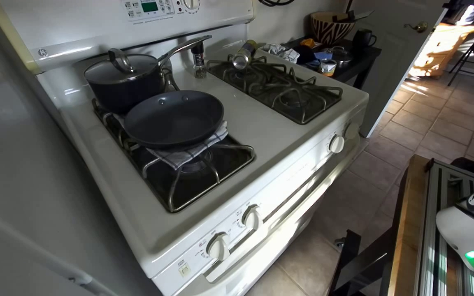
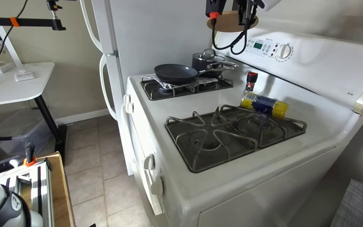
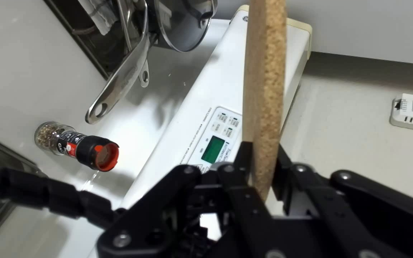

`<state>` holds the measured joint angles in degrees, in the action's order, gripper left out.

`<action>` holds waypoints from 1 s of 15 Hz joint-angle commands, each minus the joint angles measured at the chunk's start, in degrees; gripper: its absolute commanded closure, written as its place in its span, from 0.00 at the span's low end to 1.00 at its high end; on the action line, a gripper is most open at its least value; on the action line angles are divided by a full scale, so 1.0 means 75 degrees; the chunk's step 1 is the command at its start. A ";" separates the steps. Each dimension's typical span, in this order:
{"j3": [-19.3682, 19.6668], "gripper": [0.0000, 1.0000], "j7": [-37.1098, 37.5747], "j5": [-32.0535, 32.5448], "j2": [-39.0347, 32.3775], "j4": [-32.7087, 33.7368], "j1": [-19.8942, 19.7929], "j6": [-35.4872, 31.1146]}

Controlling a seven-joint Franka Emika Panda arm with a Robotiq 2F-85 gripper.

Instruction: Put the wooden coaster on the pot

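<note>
Our tool (image 3: 263, 159) is closed down to the thickness of the wooden coaster (image 3: 265, 82), its fingers (image 3: 243, 156) gripping both faces near one edge, so most of the disc juts out past the fingertips. The pot (image 2: 199, 64) stands lower than the tool, and in the wrist view it shows ahead and to the tool's left, apart from the coaster. We take this for the carrying stage. Our main worry is the pot's glass lid (image 1: 104, 73): its arched handle (image 1: 124, 64) would likely prop the coaster up, leaving it to rock or slide away once we let go. Held at one edge, the disc might also twist in our grip if its far side struck that handle. The cable (image 2: 238, 38) looped beneath the tool could snag the long metal handle (image 3: 121, 87) beside the pot.
</note>
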<state>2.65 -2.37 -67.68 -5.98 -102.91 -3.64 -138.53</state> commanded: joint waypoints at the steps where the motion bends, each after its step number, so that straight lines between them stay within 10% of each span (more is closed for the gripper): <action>1: -0.0073 0.97 -0.0019 -0.0180 -0.0152 0.0099 0.0059 -0.0118; 15: -0.0938 0.97 -0.0884 -0.0555 -0.1973 0.0919 0.0860 -0.2143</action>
<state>-3.61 -7.20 -70.06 -17.02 -99.41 2.36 -152.58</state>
